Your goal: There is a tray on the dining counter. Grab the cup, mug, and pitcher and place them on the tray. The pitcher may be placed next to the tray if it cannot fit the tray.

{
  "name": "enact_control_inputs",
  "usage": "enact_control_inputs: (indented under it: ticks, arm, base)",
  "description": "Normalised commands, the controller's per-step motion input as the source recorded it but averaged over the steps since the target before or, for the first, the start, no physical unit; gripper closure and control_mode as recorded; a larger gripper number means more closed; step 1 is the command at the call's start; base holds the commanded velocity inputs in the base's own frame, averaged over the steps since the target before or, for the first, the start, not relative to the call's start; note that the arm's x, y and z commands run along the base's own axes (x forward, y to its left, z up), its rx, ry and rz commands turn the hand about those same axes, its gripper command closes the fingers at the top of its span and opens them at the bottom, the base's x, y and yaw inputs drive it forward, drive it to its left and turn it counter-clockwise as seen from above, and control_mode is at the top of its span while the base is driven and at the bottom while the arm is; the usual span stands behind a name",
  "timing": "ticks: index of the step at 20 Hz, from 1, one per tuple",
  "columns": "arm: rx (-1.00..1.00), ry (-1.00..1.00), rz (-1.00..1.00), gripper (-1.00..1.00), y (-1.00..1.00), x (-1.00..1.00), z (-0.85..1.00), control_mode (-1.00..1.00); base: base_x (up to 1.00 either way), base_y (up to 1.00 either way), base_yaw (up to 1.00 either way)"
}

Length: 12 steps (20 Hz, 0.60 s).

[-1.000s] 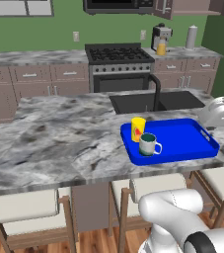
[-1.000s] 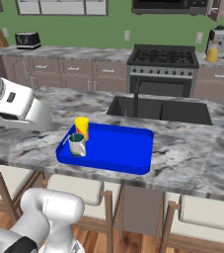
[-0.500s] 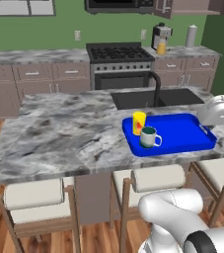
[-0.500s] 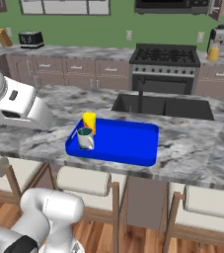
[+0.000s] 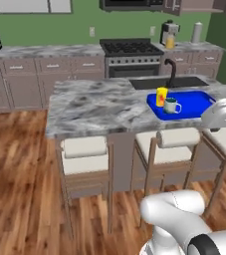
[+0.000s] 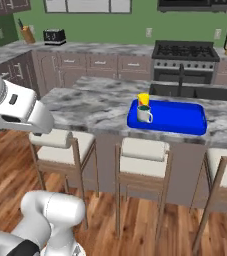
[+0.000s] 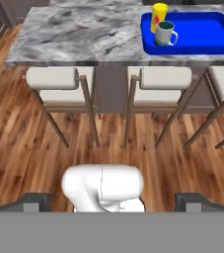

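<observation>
Dining counter [image 5: 99, 102]; cup [image 5: 161, 96] & mug [image 5: 171, 105] on tray [image 5: 196, 102]

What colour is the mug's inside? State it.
Dark teal inside the white-grey mug, clearest in the hand view.

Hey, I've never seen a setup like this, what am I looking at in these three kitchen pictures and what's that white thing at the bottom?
This is a computer-rendered kitchen with a white robot arm on a base that can drive. Two pictures come from cameras on the base, behind the arm to its left and right. The third comes from a camera on the hand, looking along the end effector, whose two dark tips stand wide apart, holding nothing. On the marbled dining counter, above the stools, lies a blue tray. On it stand a yellow cup and a whitish mug. A pitcher with orange contents stands on the far worktop by the stove.
</observation>
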Motion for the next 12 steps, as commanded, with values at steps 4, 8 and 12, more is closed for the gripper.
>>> enact_control_inputs:
  ticks: [4, 8, 12]
  arm:
    - [0.00, 0.00, 0.00, -1.00, 0.00, 0.00, 0.00, 1.00]
    - [0.00, 0.00, 0.00, -1.00, 0.00, 0.00, 0.00, 1.00]
    - [0.00, 0.00, 0.00, -1.00, 0.00, 0.00, 0.00, 1.00]
  base:
    - [-0.29, 1.00, 0.00]
    - [0.00, 1.00, 0.00]
    - [0.09, 1.00, 0.00]
